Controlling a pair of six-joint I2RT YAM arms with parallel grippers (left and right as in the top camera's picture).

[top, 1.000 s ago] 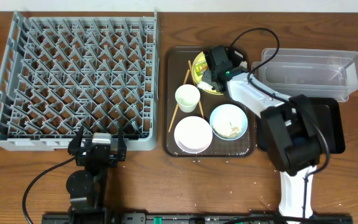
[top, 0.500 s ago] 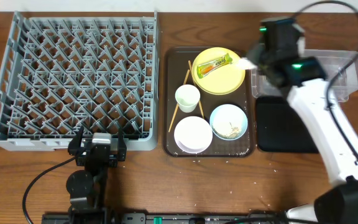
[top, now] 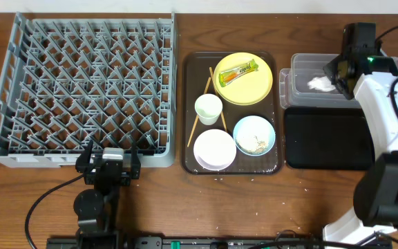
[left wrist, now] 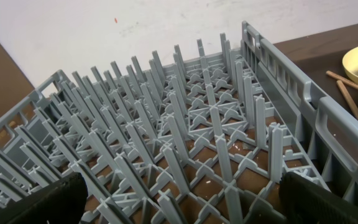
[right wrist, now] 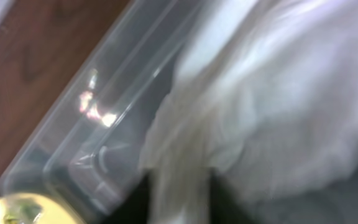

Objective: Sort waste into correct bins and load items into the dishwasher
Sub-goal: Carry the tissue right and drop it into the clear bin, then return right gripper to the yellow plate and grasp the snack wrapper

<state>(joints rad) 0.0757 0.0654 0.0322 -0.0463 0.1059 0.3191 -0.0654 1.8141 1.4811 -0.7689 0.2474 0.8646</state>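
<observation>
Where the clear plastic tub (top: 301, 68) stands on the right side of the table, a crumpled white paper scrap (top: 319, 84) is seen at the right gripper's fingertips, over its left end. The scrap is puffy and creased, and is blurred to a pale mass in the right wrist view. The right gripper (top: 336, 72) is held just above it; whether its jaws are apart or clamped on the scrap cannot be told. The left gripper (left wrist: 179, 210) is spread wide at the near wall of the grey dish rack (left wrist: 197, 118).
</observation>
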